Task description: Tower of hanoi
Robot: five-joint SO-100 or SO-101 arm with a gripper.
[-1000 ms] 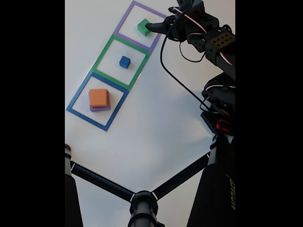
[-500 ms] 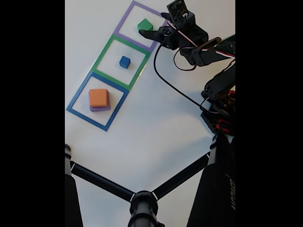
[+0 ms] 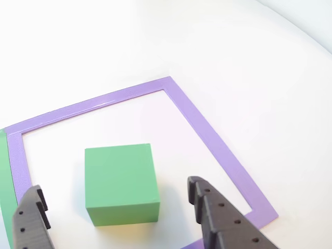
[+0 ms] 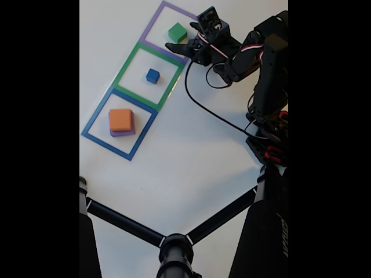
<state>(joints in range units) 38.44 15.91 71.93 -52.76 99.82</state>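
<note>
In the fixed view, nearest the camera, a black tripod (image 4: pixel 174 246) spreads its legs across the bottom of the picture over a white desk (image 4: pixel 191 156). Beyond it lie three tape square outlines in a diagonal row, and four blocks in all.

The nearest outline is blue (image 4: pixel 119 123). Inside it sits one flat purple block (image 4: pixel 123 132) with one orange block (image 4: pixel 120 119) stacked on top of it. The middle outline is green (image 4: pixel 148 77), with one small blue cube (image 4: pixel 152 75) resting alone near its centre. The farthest outline is purple (image 4: pixel 172 32), with one green block (image 4: pixel 177 32) resting inside it on the desk.

My arm (image 4: pixel 269 81) rises from its base at the right edge, bends, and reaches left toward the far end of the row. My hand (image 4: pixel 184 48) hovers over the near corner of the purple outline, just beside the green block and not touching it.

In the other view, my hand (image 3: pixel 116 220) is released: its two black fingers (image 3: pixel 218 218) stand spread apart at the bottom edge, with the green block (image 3: pixel 120 181) just ahead between them, gripped by neither, inside the purple outline (image 3: pixel 199 129).
</note>
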